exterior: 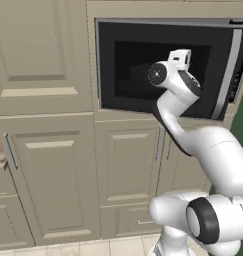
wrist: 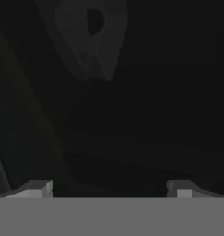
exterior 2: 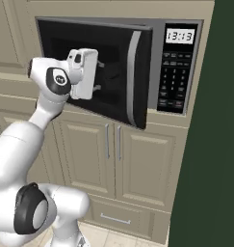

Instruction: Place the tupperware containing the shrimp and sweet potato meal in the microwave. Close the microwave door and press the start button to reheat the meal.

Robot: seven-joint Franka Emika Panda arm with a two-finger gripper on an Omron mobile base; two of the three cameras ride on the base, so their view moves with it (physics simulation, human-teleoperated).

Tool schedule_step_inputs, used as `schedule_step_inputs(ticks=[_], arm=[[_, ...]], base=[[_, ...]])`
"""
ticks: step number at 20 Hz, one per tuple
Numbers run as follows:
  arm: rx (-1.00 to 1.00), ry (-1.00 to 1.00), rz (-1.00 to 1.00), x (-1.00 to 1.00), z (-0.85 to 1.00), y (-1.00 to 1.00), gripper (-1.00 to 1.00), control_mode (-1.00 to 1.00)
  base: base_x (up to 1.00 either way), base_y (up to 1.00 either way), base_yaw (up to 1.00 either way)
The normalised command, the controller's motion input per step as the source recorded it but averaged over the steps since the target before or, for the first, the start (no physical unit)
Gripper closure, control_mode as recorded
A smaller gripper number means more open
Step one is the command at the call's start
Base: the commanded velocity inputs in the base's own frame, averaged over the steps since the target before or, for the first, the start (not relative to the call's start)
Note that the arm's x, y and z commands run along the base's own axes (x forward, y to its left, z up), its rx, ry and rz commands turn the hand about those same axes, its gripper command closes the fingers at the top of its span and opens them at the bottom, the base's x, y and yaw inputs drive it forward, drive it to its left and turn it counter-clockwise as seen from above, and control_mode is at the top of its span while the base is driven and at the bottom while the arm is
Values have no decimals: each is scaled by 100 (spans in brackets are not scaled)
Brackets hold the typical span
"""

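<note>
Nearest to us the white arm bends up from the base in front of the beige lower cabinets (exterior 2: 113,159); at its end the gripper (wrist: 109,188) has its two tips spread wide apart with nothing between them, and it faces the dark window of the microwave door (exterior 2: 116,72); in the hand view we make out only a dim reflection on black glass. The door stands partly swung out from the microwave (exterior 2: 178,67), not yet shut, its long grey handle (exterior 2: 133,77) running vertically along the free edge; beyond it sit the keypad (exterior 2: 174,82) and the clock display (exterior 2: 180,35). We cannot see the tupperware; we judge it may lie inside behind the door, but the glass is too dark to tell. The thing in hand now is the door: we judge it stiff, hinged and light to swing, with smooth glass that could slip under a fingertip; a flat push on the panel near the handle side should serve better than gripping.
</note>
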Motion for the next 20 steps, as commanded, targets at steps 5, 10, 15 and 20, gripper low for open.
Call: schedule_step_inputs(ticks=[5, 10, 15, 20], arm=[[3, 0, 29, 78, -1, -17, -100, -100], [3, 0, 28, 78, -1, -12, -100, -100], [1, 1, 26, 75, 0, -5, -100, -100], [0, 7, 23, 65, 0, 0, -100, -100]], base=[[0, 0, 0], [0, 0, 0], [0, 0, 0], [0, 0, 0]])
